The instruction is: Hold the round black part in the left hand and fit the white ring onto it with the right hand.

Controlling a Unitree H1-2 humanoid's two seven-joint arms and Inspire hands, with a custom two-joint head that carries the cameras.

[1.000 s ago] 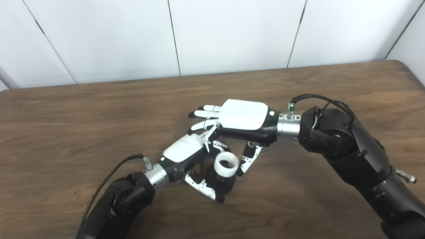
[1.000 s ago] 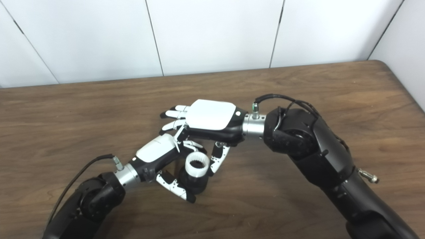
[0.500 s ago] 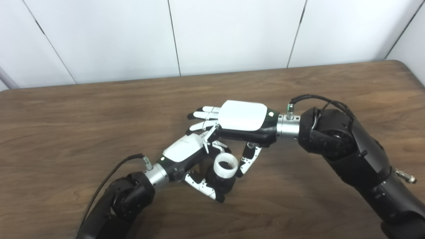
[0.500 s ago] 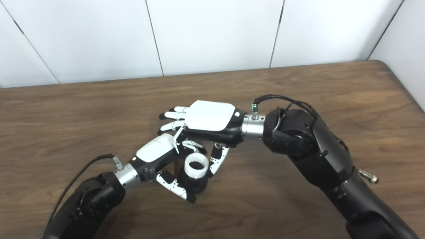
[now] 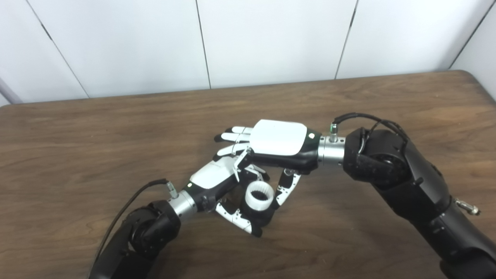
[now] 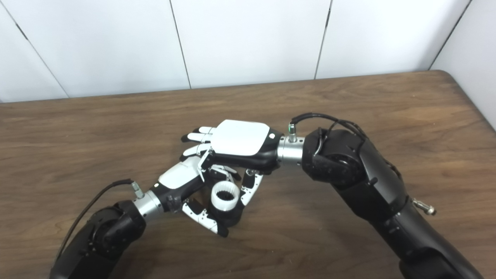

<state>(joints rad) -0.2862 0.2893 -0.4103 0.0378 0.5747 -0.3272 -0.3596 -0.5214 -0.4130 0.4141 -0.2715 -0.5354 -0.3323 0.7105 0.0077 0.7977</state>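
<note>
Since the earlier pictures the right hand (image 5: 277, 141) has slid a little toward the left hand (image 5: 217, 179) and sunk slightly, and the white ring (image 5: 259, 195) now sits slightly further left and nearer on the round black part (image 5: 264, 217), with about as much of its wall standing above the dark body. Both hands work just above the table (image 5: 116, 135). Left hand is closed around the round black part, its fingers and thumb wrapped about the dark body from the left, holding it with the opening turned upward. Right hand lies palm down directly over the left, most of its fingers stretched flat and apart beyond the ring, while its thumb (image 5: 285, 188) reaches down and touches the ring's outer wall on the right; whether another finger presses the ring from underneath the palm cannot be seen, so it looks unclenched but its hold on the ring is unclear. Ring sits below the right palm and just beside the left fingertips. Judging by its ribbed inner face and thin wall, the ring is probably light, stiff plastic and a snug fit; it is best pressed evenly on its top rim, since a one-sided push could cock it.
</note>
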